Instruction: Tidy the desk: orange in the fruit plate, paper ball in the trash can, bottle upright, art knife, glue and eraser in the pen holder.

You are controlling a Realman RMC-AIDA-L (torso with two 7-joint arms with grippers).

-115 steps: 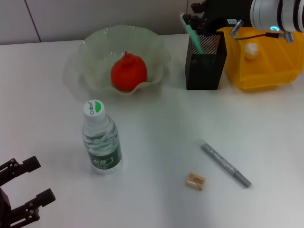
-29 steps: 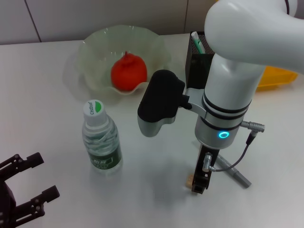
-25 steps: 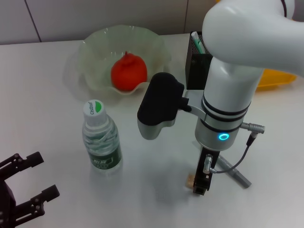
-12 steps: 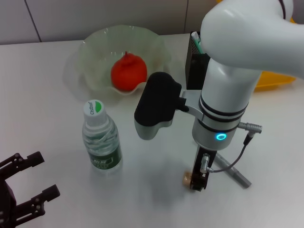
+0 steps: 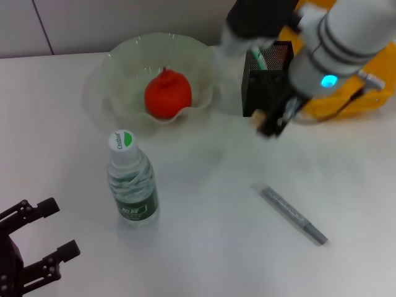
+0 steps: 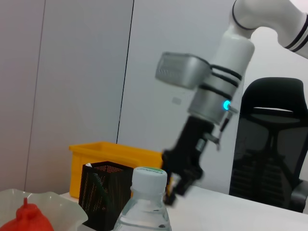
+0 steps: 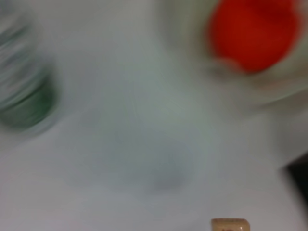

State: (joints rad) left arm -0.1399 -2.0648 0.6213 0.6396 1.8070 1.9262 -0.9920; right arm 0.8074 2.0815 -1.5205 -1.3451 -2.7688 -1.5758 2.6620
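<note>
The eraser (image 5: 260, 115) is seen clamped in the fingers of the right gripper (image 5: 270, 124), held in the air just in front of the black mesh pen holder (image 5: 267, 83) at about 1 o'clock on the surface (image 5: 204, 210). The same small tan block is caught at the edge of the right wrist view (image 7: 230, 224). The art knife (image 5: 293, 213) lies flat at roughly 5 o'clock, not yet collected; a green-topped item, probably the glue, already stands in the holder.

The orange (image 5: 167, 93) sits in the fruit plate (image 5: 124, 74) at 11 o'clock, and the bottle (image 5: 131, 179) stands upright at 8 o'clock. The left gripper (image 5: 31, 247) is parked at the near left corner, fingers spread and holding nothing.

The risk from here is judged to lie in the drop — the eraser is below the holder's rim, so a release before it is lifted over the opening would send it back onto the surface. A low approach could also knock the light holder against the yellow bin (image 5: 346, 93) behind it, or tip it.
</note>
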